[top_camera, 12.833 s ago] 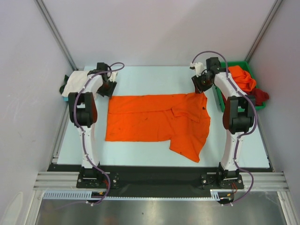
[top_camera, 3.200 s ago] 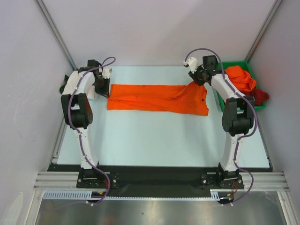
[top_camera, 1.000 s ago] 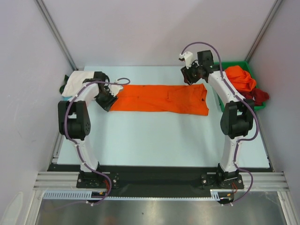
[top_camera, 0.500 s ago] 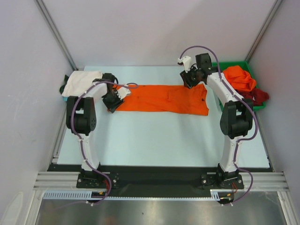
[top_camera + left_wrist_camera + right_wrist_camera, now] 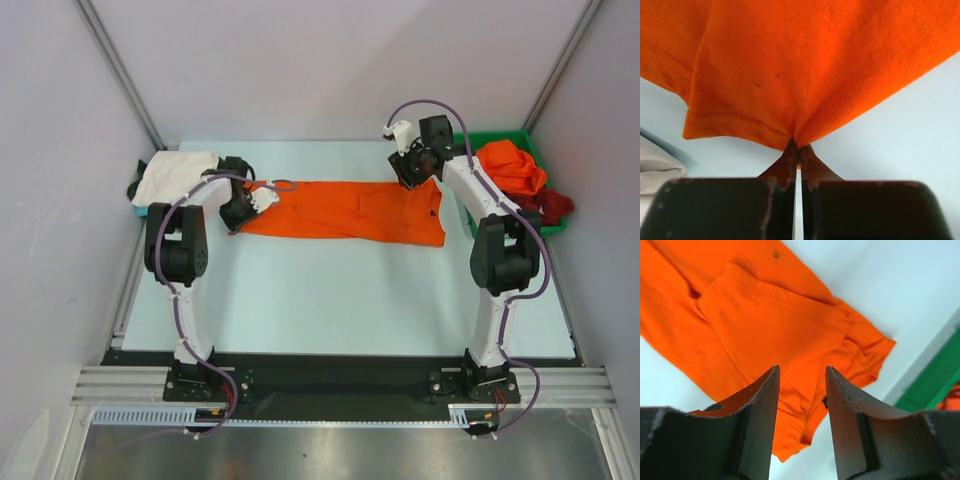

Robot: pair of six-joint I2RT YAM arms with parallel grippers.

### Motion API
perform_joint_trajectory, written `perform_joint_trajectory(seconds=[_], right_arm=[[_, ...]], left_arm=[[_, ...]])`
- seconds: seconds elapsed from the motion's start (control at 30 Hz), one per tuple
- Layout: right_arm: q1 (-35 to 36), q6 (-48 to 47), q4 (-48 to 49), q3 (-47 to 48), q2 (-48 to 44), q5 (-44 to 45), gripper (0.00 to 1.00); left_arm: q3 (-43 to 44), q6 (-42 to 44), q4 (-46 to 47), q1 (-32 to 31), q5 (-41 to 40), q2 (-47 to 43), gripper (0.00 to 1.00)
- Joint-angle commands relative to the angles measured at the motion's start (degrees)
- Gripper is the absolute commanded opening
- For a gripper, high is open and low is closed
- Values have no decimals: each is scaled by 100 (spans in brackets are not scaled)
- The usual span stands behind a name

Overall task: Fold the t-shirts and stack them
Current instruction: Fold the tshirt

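Note:
A bright orange t-shirt [image 5: 345, 210], folded into a long strip, lies across the far half of the table [image 5: 330, 300]. My left gripper [image 5: 240, 218] is shut on the strip's left end; in the left wrist view the cloth [image 5: 805, 65] bunches into the closed fingertips of the left gripper [image 5: 797, 147]. My right gripper [image 5: 406, 170] hovers open over the strip's right end, its jaws apart above the orange t-shirt [image 5: 765, 325], holding nothing. A white t-shirt [image 5: 175, 175] lies at the table's far left.
A green bin [image 5: 512, 138] at the far right holds a crumpled orange shirt [image 5: 512, 165] and a dark red one [image 5: 555, 205]. Its green wall [image 5: 935, 375] shows in the right wrist view. White cloth [image 5: 655, 167] lies left of the left gripper.
The left gripper has gone from open to shut, pinching the orange shirt's left end. The right gripper has shifted only slightly and stays open.

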Motion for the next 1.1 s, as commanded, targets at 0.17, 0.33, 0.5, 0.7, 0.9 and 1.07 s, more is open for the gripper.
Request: perform_joint_trajectory(seconds=[0.17, 0.33, 0.5, 0.7, 0.9, 1.07], right_arm=[[-537, 579, 363, -39, 132, 717, 48], [-792, 747, 240, 207, 579, 700, 53], [-880, 826, 126, 558, 985, 296, 56], [-828, 940, 90, 892, 1450, 67, 61], [-836, 1046, 117, 1165, 1820, -4, 62], [-845, 1081, 73, 1297, 2013, -74, 62]], left_arm=[[-1097, 214, -69, -156, 30, -788, 0], [-1852, 118, -227, -296, 73, -1508, 0], [-2319, -119, -289, -437, 65, -1914, 0], [-2548, -409, -553, -551, 30, -2300, 0], [-2609, -734, -772, -745, 30, -2503, 1], [-2627, -963, -887, -938, 21, -2626, 0]])
